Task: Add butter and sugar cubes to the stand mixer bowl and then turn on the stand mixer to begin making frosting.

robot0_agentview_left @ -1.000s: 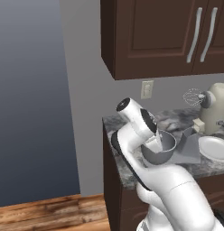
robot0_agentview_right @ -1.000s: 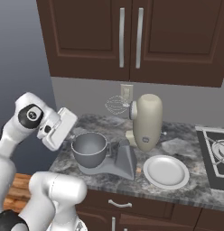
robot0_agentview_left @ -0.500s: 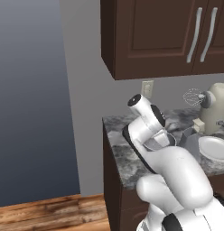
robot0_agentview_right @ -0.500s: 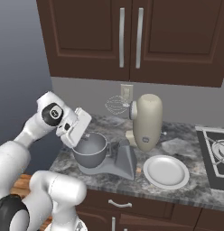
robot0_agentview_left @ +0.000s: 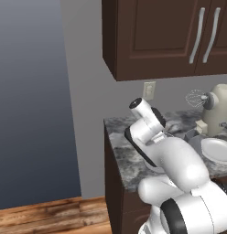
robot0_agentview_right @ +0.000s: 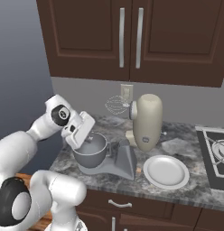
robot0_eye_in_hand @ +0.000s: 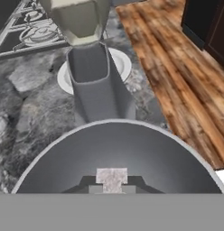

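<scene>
Just under my claw (robot0_eye_in_hand: 112, 188) sits the stand mixer bowl (robot0_agentview_right: 90, 151), its grey inside spreading beneath the hand view. Between the tips, which are a little apart, I see a small pale speckled lump; I cannot tell whether it is pinched there or lying in the bowl. From the right base camera the hand hangs tilted over the bowl's left rim, and the tips themselves show just past the hand's right edge. From the left base camera my own arm covers the bowl. To the right of the claw the stand mixer (robot0_agentview_right: 147, 122) rises, cream head upright, wire whisk (robot0_agentview_right: 115, 104) pointing left above the bowl. Further right, beyond the mixer's grey base, lies a white plate (robot0_agentview_right: 166, 171), then a stove top (robot0_agentview_right: 215, 151) cut off at the edge.
</scene>
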